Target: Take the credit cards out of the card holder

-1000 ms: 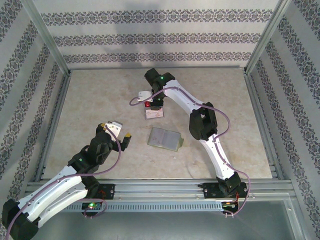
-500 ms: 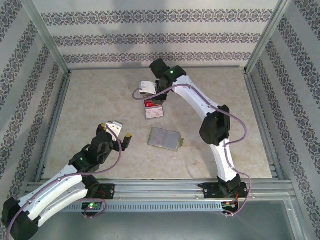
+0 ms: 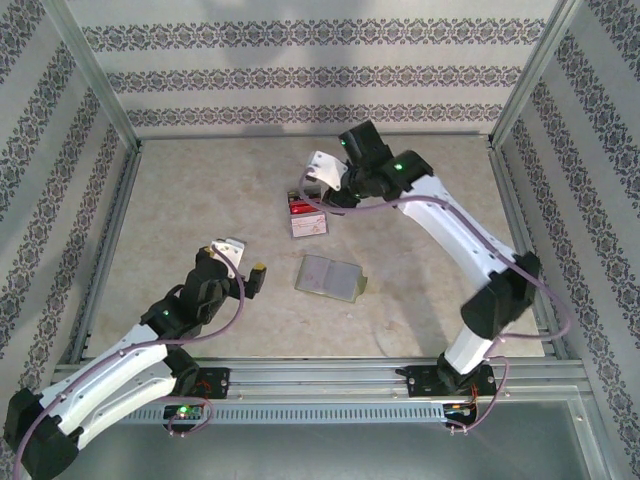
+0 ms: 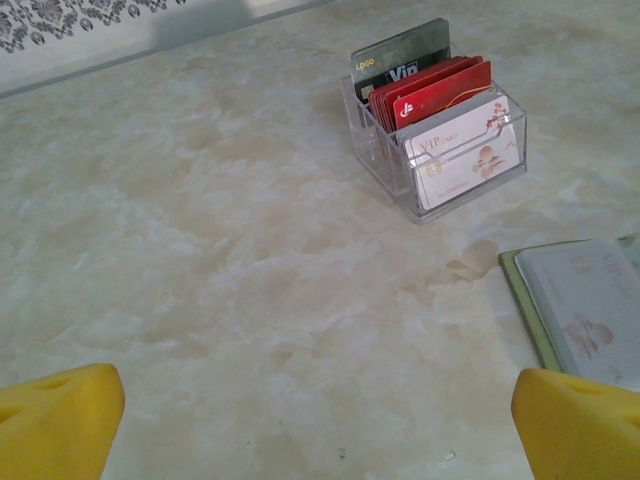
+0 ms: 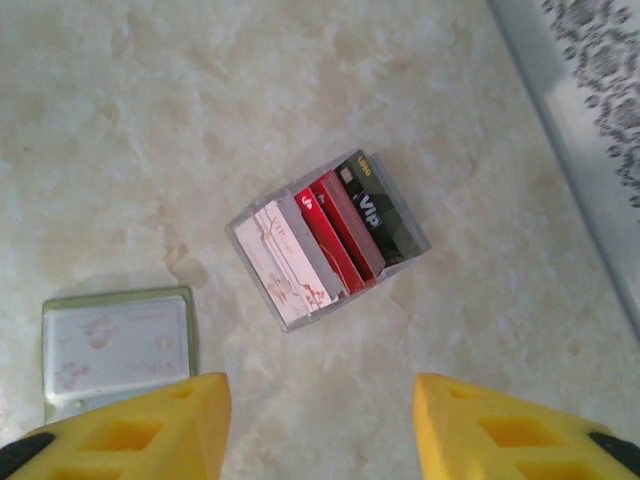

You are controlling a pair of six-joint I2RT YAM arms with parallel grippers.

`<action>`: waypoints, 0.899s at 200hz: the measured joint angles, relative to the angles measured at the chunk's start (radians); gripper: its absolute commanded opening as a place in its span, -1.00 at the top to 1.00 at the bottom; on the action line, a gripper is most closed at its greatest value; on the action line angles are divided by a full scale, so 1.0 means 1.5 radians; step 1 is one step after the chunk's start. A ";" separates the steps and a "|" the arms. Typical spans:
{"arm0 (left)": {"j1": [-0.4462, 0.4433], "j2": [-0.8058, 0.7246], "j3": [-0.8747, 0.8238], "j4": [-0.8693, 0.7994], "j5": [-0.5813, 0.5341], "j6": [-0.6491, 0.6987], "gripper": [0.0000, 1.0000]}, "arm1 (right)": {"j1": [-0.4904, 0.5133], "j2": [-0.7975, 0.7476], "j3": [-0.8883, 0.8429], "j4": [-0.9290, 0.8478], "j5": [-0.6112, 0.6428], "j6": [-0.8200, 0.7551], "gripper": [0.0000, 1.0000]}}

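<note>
Card holder: the olive-green card holder [image 3: 331, 277] lies flat and open near the middle of the surface [image 3: 200, 200]. Its pale sleeve faces up, with faint reddish marks on it.
Holder axis: from the top camera I see its long side running roughly left to right, the right end tipped slightly toward the near edge.
Credit cards: the credit cards [image 3: 308, 218] stand on edge in a clear box [image 4: 400, 185], just beyond the holder and apart from it.
Card order: the dark one is at the back, the red ones are in the middle, and a pinkish-white one is at the front, facing the near edge.
Card axis: their long edges run across the surface, left to right.
Right arm: it rises from its base to a bent elbow out on the right, then reaches back and left over the box. My right wrist camera looks down on both box and holder.
Right tool: the right tool [image 5: 320, 430] has its yellow fingertips [image 5: 130, 430] about half open, gripping nothing, clear above the cards.
Left arm: it lies low and stretched from the near-left corner toward the centre.
Left tool: the left tool [image 4: 320, 420] is spread wide and empty, aimed toward the box. It is well to the left of the holder.
</note>
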 measured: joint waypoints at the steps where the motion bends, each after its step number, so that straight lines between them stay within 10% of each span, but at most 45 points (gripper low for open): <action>1: 0.000 0.001 0.001 0.000 0.001 -0.001 -0.99 | 0.000 -0.003 -0.003 0.001 0.000 0.002 -0.13; 91: 0.000 0.053 0.024 0.001 0.037 -0.064 -0.99 | -0.066 -0.338 -0.387 0.202 -0.013 0.315 -0.95; 180: 0.000 0.140 0.075 -0.004 0.097 -0.153 -0.95 | -0.213 -0.492 -0.618 0.279 -0.113 0.577 -0.96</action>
